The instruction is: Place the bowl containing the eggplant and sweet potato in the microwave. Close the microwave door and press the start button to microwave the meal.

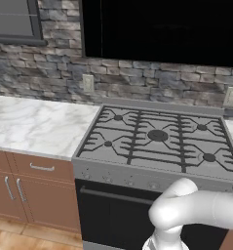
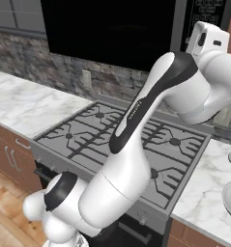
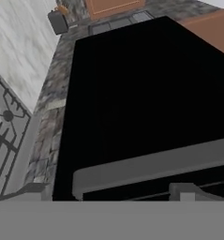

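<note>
Microwave: I have the microwave hanging black above the stove, its keypad panel at the right end.
Door: I read the microwave door as shut, its long handle bar lying across just ahead of my fingers.
Arm: my hand sits high on the right, close to the keypad end.
Fingers: released, spread wide, grasping nothing; tips barely showing.
Bowl: I can't find it from here.
</note>
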